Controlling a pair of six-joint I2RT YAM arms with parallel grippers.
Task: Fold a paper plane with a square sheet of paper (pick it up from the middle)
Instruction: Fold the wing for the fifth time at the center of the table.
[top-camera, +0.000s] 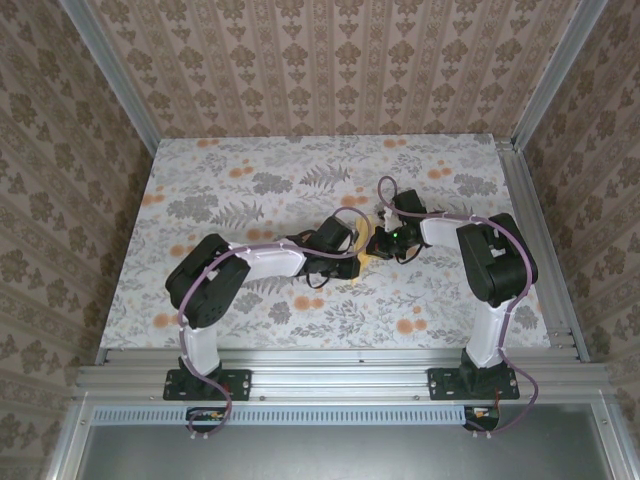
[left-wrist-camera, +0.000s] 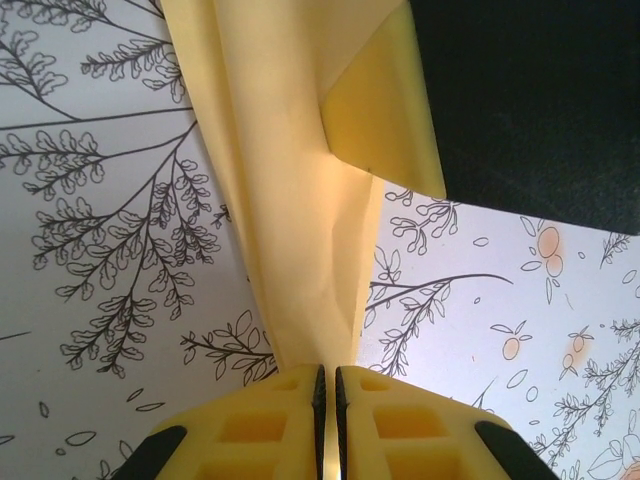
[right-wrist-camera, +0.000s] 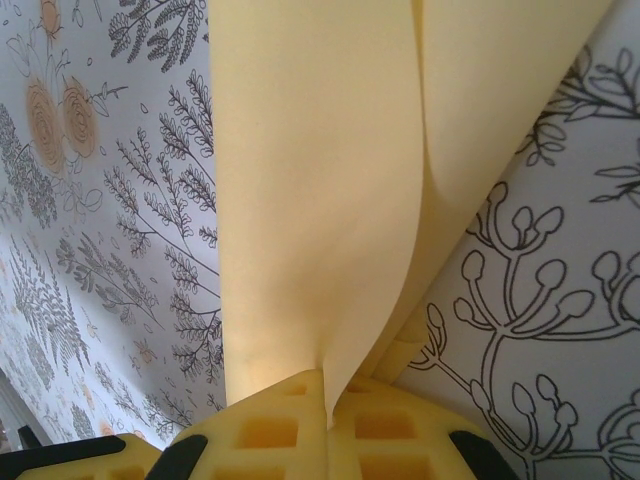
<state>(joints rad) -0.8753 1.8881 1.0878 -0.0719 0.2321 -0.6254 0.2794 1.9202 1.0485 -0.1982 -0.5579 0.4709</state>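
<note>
The pale-yellow sheet of paper is folded into a long narrow shape and held by my right gripper over the middle of the table. In the left wrist view it rises from my left gripper, whose jaws are still part open around its narrow end, with one flap curling at the top. In the right wrist view the paper stands in loose layers out of my right gripper, shut on its edge. From above, the left gripper and right gripper nearly meet. Whether it forms a paper plane I cannot tell.
The table is covered in a floral print with grey leaves and orange flowers. Patterned walls and metal rails enclose it on three sides. The right arm's black body sits close to the upper right of the left wrist view.
</note>
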